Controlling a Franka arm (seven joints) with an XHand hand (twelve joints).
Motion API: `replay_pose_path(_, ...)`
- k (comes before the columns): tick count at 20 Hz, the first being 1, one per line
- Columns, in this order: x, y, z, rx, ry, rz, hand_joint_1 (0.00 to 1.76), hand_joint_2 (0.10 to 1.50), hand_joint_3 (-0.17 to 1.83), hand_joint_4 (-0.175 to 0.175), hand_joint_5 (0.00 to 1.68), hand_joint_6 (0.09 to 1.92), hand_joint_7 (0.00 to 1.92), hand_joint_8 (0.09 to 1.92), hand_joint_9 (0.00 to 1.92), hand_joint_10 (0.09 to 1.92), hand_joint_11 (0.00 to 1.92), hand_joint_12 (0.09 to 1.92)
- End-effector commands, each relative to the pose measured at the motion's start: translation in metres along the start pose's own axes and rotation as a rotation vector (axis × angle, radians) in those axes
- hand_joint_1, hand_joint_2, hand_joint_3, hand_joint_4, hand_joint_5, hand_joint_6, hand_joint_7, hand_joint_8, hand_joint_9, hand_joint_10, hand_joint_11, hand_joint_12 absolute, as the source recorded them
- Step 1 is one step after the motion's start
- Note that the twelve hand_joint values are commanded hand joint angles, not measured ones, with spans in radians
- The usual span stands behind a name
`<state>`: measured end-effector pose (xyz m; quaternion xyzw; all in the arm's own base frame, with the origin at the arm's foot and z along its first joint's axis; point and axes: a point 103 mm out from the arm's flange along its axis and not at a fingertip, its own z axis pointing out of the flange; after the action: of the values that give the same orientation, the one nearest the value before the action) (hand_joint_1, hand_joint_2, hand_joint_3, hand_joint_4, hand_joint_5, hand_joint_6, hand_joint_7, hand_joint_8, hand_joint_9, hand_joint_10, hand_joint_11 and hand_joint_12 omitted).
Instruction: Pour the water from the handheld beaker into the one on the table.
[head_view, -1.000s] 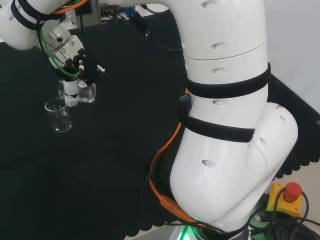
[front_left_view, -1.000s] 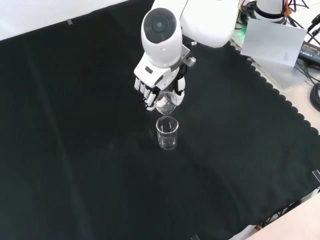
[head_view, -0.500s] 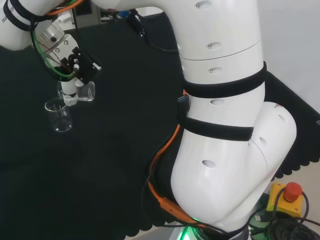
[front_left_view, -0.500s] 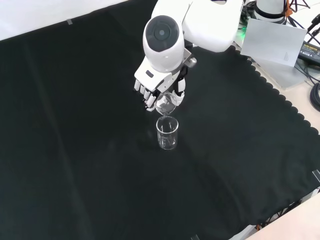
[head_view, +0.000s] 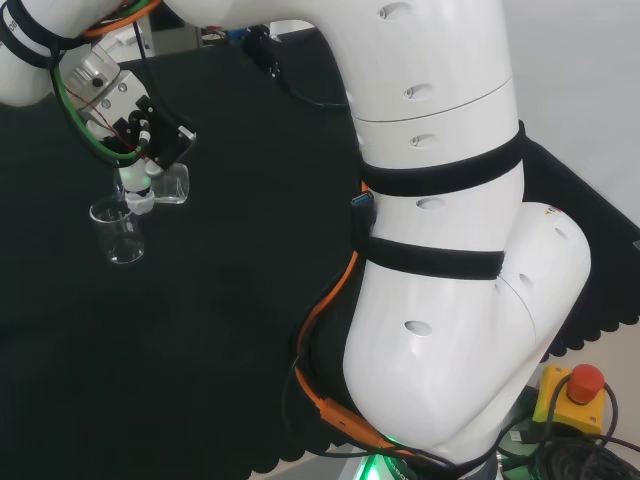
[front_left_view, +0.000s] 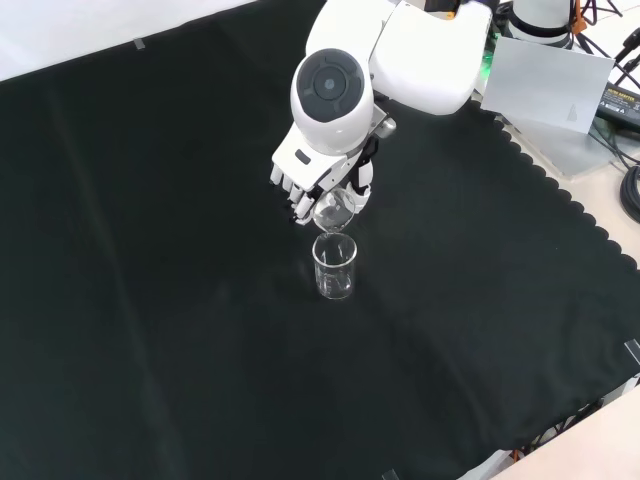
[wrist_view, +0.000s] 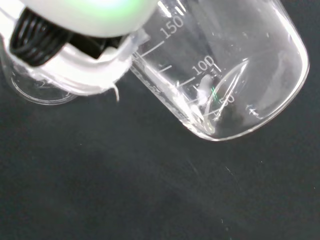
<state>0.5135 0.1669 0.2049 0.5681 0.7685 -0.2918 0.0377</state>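
1. The handheld beaker (front_left_view: 333, 211) is grasped by curled fingers of the hand (front_left_view: 312, 190), tilted, just above the table beaker (front_left_view: 334, 267).
2. In the wrist view, graduation marks (wrist_view: 195, 75) are seen on the handheld beaker.
3. Compared with a second ago, the handheld beaker is tipped further.

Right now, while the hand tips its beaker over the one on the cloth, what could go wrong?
1. The held beaker is tilted with its lip just above the standing beaker. That mouth is narrow, so water could miss it and wet the black cloth.
2. The two rims look very close in the head view; a lower dip might knock the standing beaker over.
3. The hand grips smooth clear glass, which may slip as it tilts further.
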Motion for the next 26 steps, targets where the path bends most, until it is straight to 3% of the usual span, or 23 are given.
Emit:
replay_pose_path(1,0.004,0.001,-0.001,0.018,-0.022,0.004,1.12,0.60,0.99,0.004,1.07,1.19,1.40,1.03,1.21,1.12,1.10,0.94)
replay_pose_path(12,0.009,0.004,-0.008,0.072,-0.087,0.007,1.12,0.60,0.99,0.002,1.07,1.20,1.40,1.04,1.22,1.11,1.10,0.94)
replay_pose_path(26,0.016,0.000,-0.015,0.099,-0.154,0.011,1.12,0.60,0.99,0.003,1.07,1.20,1.40,1.04,1.22,1.11,1.10,0.94)
